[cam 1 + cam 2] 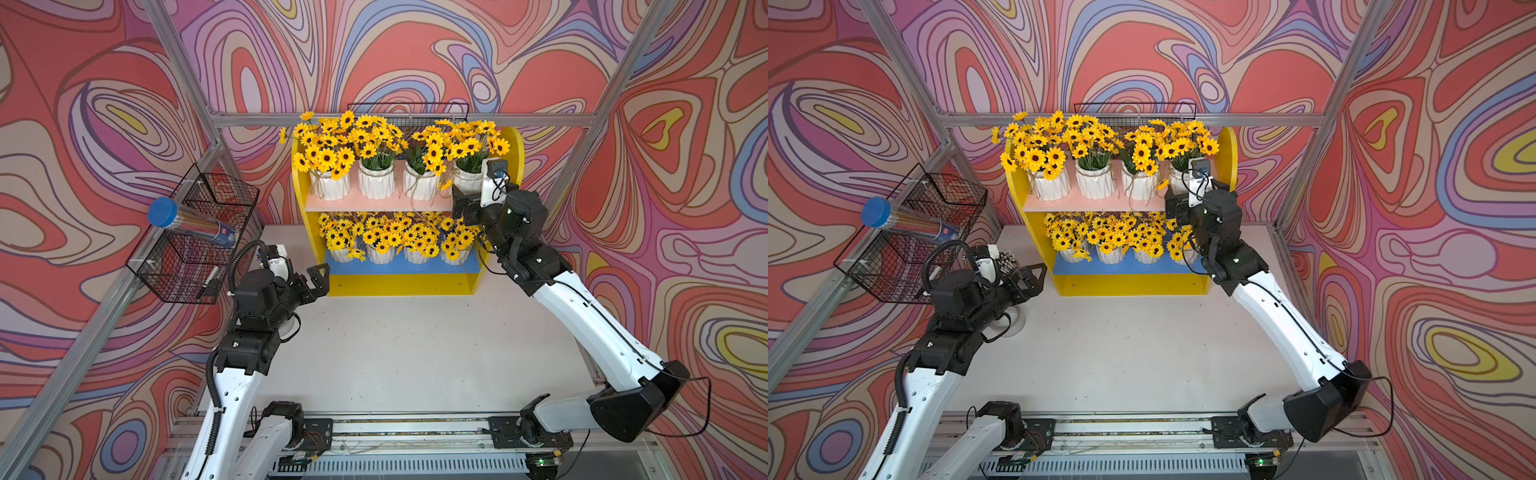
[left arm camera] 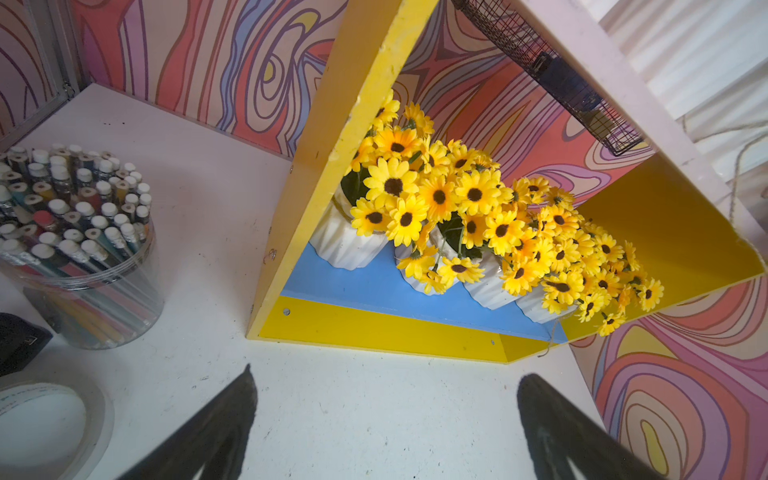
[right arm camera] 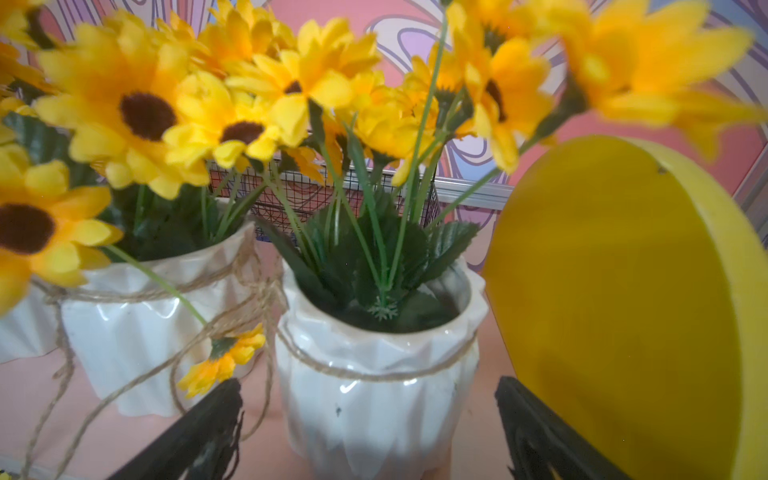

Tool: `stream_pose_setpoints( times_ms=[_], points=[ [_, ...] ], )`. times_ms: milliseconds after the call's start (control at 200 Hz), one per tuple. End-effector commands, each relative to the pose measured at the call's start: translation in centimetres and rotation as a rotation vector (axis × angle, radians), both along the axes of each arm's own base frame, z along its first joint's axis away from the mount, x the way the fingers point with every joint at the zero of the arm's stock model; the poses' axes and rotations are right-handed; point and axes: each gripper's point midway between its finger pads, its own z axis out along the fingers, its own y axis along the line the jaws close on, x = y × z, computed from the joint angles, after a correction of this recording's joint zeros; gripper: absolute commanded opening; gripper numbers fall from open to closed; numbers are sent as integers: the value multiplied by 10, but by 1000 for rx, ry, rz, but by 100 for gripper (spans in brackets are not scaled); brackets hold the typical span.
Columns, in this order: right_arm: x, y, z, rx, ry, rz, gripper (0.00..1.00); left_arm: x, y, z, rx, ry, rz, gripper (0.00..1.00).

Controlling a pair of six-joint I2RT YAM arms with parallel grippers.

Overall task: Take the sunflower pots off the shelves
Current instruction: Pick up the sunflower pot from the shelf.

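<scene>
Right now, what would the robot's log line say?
right gripper: open, either side of end pot on pink shelf | left gripper: open, empty, over table | pots off shelves: none

Top views: rightmost upper pot (image 1: 465,183) partly behind wrist cam (image 1: 495,169); right gripper (image 3: 368,390) tips hidden there. Lower-shelf pots (image 1: 380,257) mostly under blooms. Right wrist view: near flowers (image 3: 648,58) blurred, pot base cut off. Left wrist view: pencil cup (image 2: 95,291) & tape roll (image 2: 50,390) clipped at edge.
</scene>
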Motion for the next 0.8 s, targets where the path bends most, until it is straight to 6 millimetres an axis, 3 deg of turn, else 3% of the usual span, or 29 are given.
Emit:
stream_pose_setpoints(
  times_ms=[0,796],
  points=[
    [6,-1,-1,29,10,15,98,0,-1,2,-9,-15,-8,99],
    [44,4,-35,42,24,113,98,0,0,0,-4,-13,-6,100]
  ],
)
